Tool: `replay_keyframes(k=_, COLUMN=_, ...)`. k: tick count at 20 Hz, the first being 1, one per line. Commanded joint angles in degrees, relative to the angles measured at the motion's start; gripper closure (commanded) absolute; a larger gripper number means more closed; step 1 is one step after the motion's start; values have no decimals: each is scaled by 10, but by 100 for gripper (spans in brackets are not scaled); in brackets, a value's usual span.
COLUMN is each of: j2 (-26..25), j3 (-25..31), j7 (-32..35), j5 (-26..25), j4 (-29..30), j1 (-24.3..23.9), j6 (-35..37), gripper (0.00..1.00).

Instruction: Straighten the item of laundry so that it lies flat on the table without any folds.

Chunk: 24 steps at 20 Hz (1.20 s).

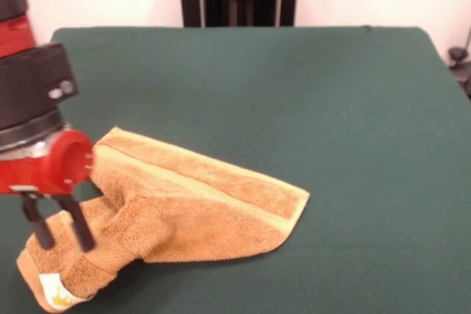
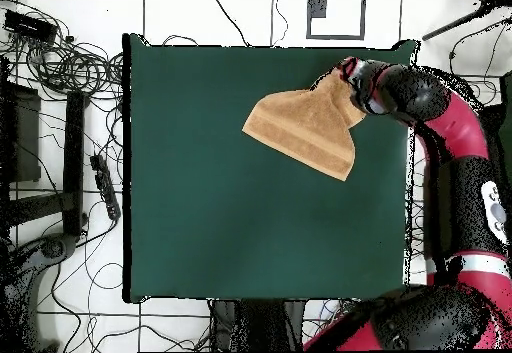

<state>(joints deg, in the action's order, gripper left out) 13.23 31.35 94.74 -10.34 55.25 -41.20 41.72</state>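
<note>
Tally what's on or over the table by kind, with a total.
Towel, orange-tan, partly folded: 1
White tag on the towel's corner: 1
Gripper, open, over the towel's bunched end: 1
Table, dark green: 1
Total: 4

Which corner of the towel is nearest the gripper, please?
The bunched corner carrying the white tag, just below the open gripper. The towel's other corners lie flat on the green table, farther off.

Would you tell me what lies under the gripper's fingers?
Under the open gripper lies the towel's bunched corner with its white tag. The green table beneath is covered there.
</note>
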Motion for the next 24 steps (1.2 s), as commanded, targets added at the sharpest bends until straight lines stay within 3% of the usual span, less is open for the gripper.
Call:
replay_keyframes(k=1, j2=10, j3=4, j7=-21, j5=9, j4=94, j1=-17, j6=49, gripper=0)
replay_keyframes(k=5, j2=12, j3=5, j7=-13, j5=11, j4=84, j1=-16, j6=66, gripper=0)
replay_keyframes(k=13, j2=-4, j3=2, j7=20, j5=-14, j4=105, j1=-10, j6=-39, gripper=0)
replay_keyframes(k=24, j2=-13, j3=-10, j7=31, j5=-15, j4=98, j1=4, j6=-59, gripper=0)
